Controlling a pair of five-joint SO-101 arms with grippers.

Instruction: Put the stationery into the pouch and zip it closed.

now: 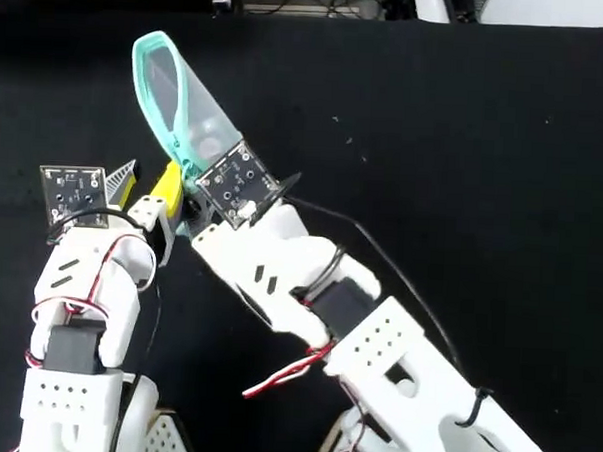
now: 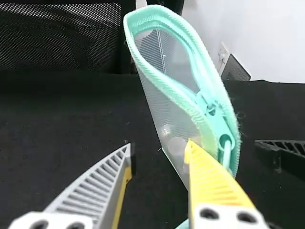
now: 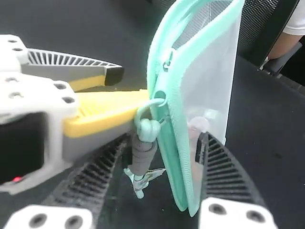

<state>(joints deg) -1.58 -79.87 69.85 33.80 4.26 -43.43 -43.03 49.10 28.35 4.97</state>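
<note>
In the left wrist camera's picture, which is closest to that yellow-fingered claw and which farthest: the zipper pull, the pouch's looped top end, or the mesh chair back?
From the left gripper:
1. The zipper pull, right beside its yellow finger.
2. The pouch's looped top end, raised higher up and farther off.
3. The mesh chair back, farthest, in the background.

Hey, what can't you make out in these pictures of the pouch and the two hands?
Right wrist view: a pale shape inside the pouch, blurred behind its mesh; unidentifiable.
High view: the tips of the right hand, under its camera board.
Left wrist view: the pouch's lower end, behind the yellow finger of the left hand.
</note>
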